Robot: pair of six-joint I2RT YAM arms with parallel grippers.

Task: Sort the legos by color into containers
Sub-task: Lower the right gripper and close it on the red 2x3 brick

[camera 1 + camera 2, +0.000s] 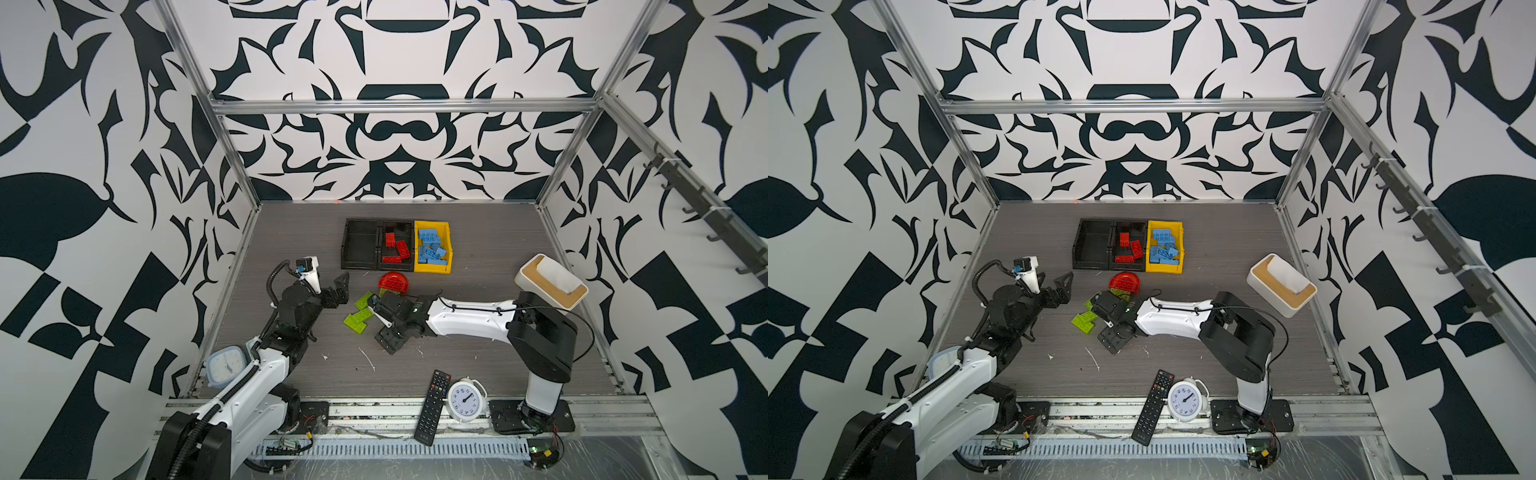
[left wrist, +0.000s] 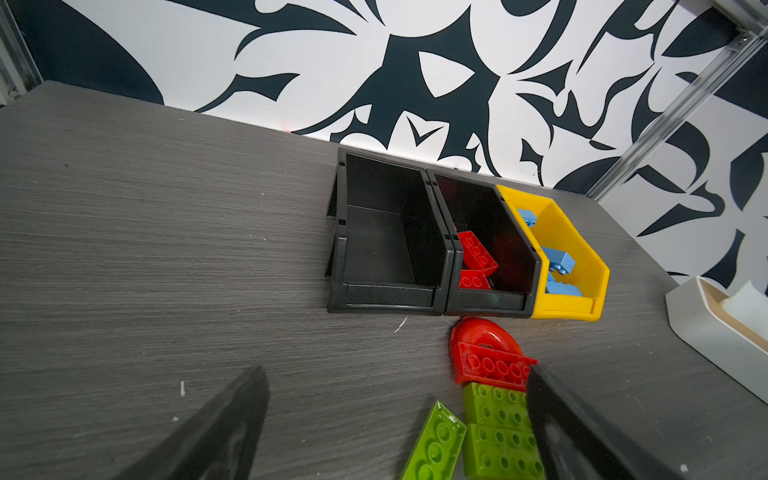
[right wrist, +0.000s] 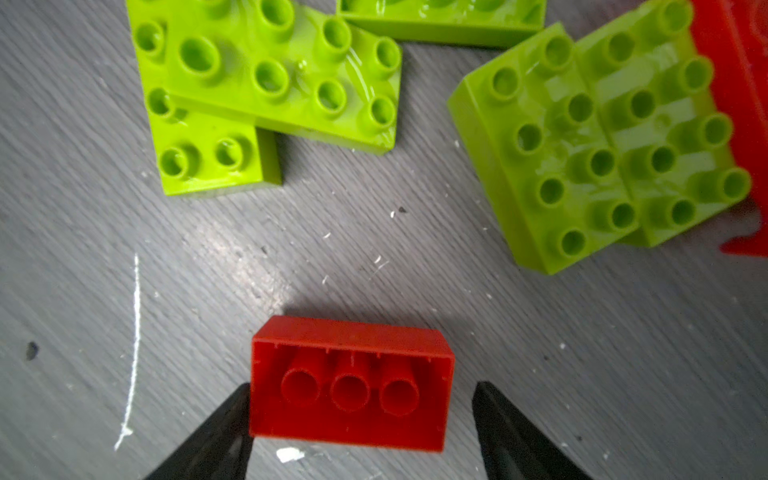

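Between spread jaws of right gripper (image 3: 361, 386): red brick (image 3: 351, 370), hollow side up, seemingly not pinched yet, centred for grasping. Left gripper (image 2: 395, 372) spread too.

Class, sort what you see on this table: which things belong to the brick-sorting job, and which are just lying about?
Job: green bricks, red bricks, red half-round piece, blue bricks, black trays, yellow bin.
Lying about: remote control, white clock, blue clock, white box.
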